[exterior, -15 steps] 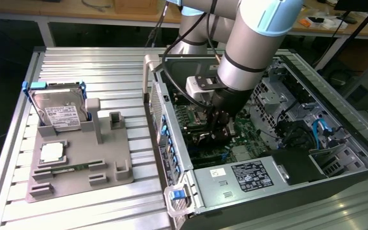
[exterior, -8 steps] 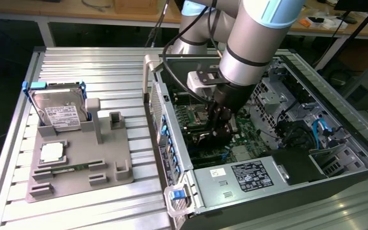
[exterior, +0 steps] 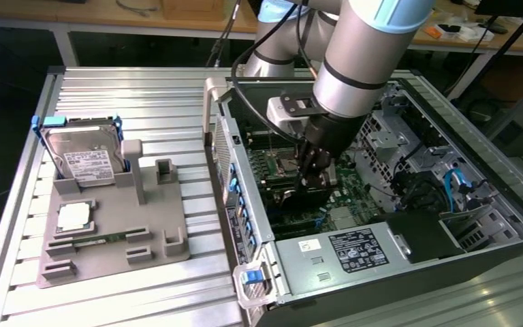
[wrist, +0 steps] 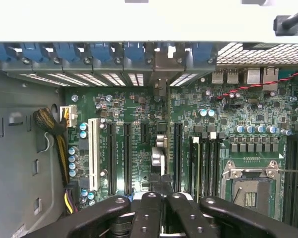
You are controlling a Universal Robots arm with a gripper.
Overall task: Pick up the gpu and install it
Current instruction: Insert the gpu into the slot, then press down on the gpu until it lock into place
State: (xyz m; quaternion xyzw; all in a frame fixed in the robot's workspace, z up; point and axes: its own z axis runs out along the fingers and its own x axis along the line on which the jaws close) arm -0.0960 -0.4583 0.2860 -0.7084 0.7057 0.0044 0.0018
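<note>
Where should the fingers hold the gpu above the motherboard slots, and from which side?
Hold it by its upper edge, from above, with one finger on each flat face. The gpu is thin and stands on edge, its lower edge toward the motherboard. The gripper is still closing.

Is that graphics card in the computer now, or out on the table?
In the computer case. The gpu stands edge-on over the motherboard slots. Whether it is fully seated, cannot tell.
</note>
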